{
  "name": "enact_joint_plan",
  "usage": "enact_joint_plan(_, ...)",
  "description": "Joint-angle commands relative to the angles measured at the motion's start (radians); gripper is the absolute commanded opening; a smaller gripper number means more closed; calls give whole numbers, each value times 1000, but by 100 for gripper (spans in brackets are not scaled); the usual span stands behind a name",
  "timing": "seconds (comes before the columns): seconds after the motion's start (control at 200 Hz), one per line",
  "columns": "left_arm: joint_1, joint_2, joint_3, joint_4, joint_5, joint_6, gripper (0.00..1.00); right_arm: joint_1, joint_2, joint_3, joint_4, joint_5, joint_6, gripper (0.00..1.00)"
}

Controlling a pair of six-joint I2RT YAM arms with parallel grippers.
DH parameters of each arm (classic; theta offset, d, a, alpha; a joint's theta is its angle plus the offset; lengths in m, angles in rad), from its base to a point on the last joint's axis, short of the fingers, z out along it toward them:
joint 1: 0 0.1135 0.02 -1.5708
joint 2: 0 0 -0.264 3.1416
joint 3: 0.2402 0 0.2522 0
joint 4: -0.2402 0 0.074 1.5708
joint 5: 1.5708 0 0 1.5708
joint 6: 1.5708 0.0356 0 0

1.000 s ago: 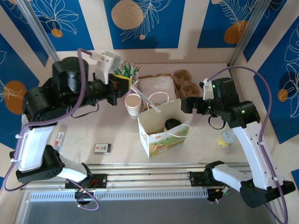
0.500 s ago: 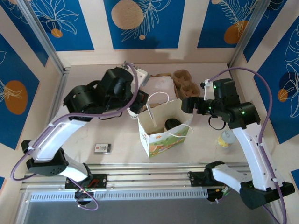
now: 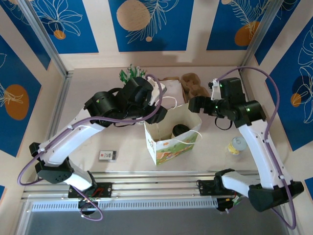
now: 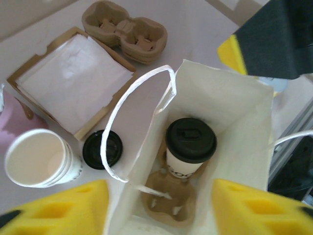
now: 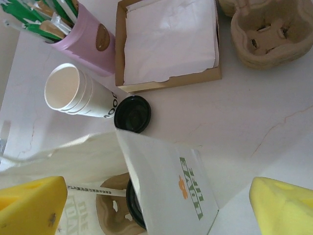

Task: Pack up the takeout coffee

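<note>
— Left gripper (image 4: 156, 211): how do the jaws stand?
— About half open and still opening, nothing between the yellow pads; it hangs over the open mouth of the paper bag (image 4: 234, 112), looking straight down into it.
— And the takeout coffee (image 4: 190, 147)?
— Upright inside the bag, black lid on; it sits in a cardboard carrier (image 4: 168, 203) on the bag's floor.
— Right gripper (image 5: 156, 208)?
— Spread wide and empty; it hangs by the bag's right rim.
— Around the bag?
— Stack of lidless cups (image 4: 39, 156) with a loose black lid (image 4: 101, 149) just beside it; napkin box (image 4: 73, 83) behind them; pink cup (image 5: 88, 44) of sticks next to the box.
</note>
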Motion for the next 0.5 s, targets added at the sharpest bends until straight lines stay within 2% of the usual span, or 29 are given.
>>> enact_joint_plan(0.0,5,-53,-3,20,-17,67,64,2,48,50,43,1,28,94)
enact_joint_plan(0.095,34,-120,-40,36,-67,109,72,23,124,90,60,24,28,93)
enact_joint_plan(0.255,146,-326,-259,171,-123,142,99,82,284,188,68,90,20,93)
enact_joint_plan(0.38,230,-480,-459,262,-145,153,100,82,404,264,80,121,5,93)
enact_joint_plan(0.495,280,-594,-632,329,-227,153,100,84,546,374,49,122,-22,93)
